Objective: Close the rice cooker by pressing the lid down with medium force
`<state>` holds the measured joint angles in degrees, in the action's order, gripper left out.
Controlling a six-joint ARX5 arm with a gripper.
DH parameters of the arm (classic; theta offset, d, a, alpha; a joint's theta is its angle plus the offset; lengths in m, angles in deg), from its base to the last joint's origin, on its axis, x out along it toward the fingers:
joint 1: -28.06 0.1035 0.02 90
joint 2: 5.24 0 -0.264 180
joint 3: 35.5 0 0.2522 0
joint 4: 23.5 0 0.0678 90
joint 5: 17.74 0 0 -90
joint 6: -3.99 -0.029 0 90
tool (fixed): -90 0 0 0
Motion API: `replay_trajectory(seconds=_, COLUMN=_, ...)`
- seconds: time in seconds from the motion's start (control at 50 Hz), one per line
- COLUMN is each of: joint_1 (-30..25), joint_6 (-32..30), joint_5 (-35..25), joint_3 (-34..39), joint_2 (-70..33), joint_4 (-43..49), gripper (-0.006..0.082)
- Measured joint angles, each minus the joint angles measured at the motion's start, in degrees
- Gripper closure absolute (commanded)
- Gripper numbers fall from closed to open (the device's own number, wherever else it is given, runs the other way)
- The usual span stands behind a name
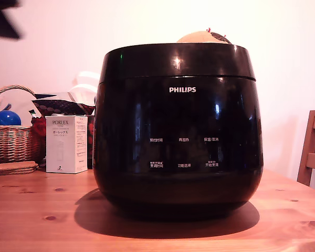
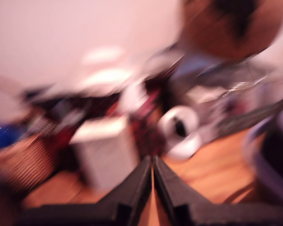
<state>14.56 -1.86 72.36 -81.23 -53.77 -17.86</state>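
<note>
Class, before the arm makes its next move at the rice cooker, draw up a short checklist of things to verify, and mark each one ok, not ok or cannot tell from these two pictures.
1. Rice cooker upright on the wooden table: ok.
2. Lid sits level on the body in the exterior view: ok. Whether it is latched: cannot tell.
3. Gripper fingertips nearly touching, nothing between them: ok for pressing.
4. Gripper's place relative to the lid: cannot tell; the wrist view is blurred and points elsewhere.
5. White box and basket stand clear of the cooker, toward the exterior view's left: ok.
</note>
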Motion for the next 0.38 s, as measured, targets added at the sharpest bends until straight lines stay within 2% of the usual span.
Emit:
replay_trajectory(seconds=0.16, joint_1=2.3, joint_6=0.0, joint_5=0.0, joint_3=0.0, joint_2=1.6, joint_4=2.0, gripper=0.0788)
replay_trajectory(seconds=0.38, joint_1=2.4, joint_6=0.0, joint_5=0.0, joint_3=0.0, joint_2=2.0, joint_4=2.7, gripper=0.0788)
